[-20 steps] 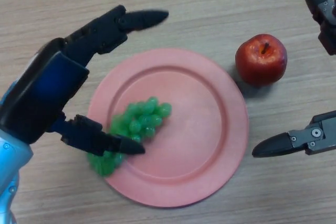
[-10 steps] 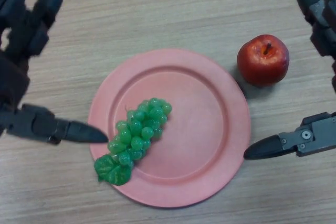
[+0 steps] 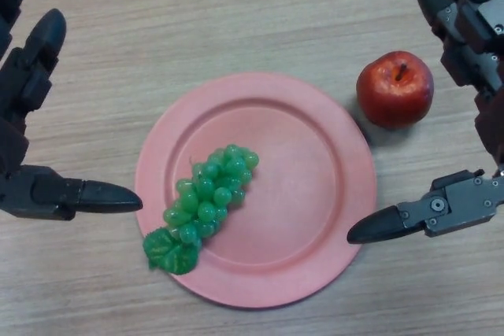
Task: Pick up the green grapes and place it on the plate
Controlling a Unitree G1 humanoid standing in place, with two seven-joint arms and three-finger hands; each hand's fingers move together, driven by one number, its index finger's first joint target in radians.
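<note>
The green grapes (image 3: 211,193) lie on the left part of the pink plate (image 3: 307,186), with their leaf (image 3: 167,251) hanging over the plate's front left rim. My left hand (image 3: 31,116) is open at the left edge, its thumb pointing toward the grapes but clear of the plate and holding nothing. My right hand (image 3: 465,100) is open at the right edge, its thumb tip close to the plate's right rim, and it holds nothing.
A red apple (image 3: 394,89) stands on the wooden table (image 3: 236,13) just right of the plate, between the plate and my right hand's fingers.
My left hand has let go of the grapes and drawn back to the left, off the plate. The grapes now lie uncovered. My right hand has moved a little inward toward the plate.
</note>
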